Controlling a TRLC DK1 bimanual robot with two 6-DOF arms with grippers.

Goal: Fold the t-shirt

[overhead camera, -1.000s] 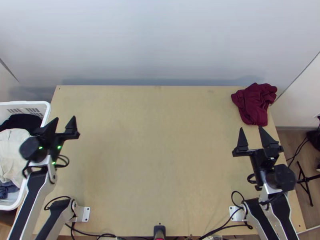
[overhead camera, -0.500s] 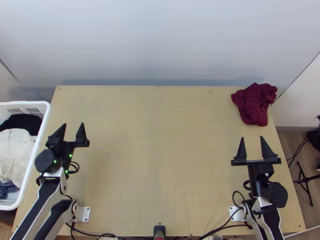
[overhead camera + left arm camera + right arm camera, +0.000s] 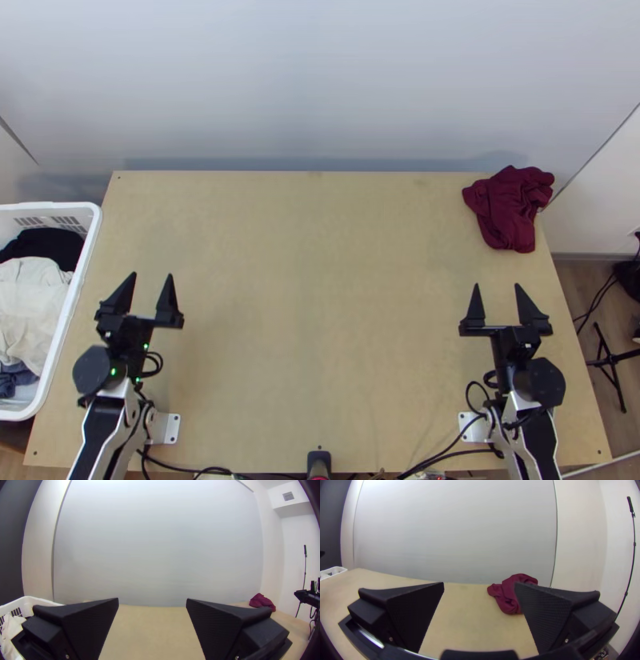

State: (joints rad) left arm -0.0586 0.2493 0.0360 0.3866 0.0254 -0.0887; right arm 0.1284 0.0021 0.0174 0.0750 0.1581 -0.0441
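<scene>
Top view shows, nearest, the right gripper point(image 3: 498, 285) and left gripper point(image 3: 151, 274), both with fingers wide apart. The white basket point(image 3: 95, 230) with clothes point(image 3: 32, 300) stands beside the table point(image 3: 320, 320), at left. Farther, beyond the right fingers and apart from them, the dark red cloth point(image 3: 512, 210) lies bunched at far right corner. Left wrist view gives also a vent point(image 3: 288, 496), high up.

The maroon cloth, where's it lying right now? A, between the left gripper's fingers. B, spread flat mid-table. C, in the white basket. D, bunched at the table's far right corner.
D: the maroon cloth sits bunched at the far right corner of the table.
</scene>
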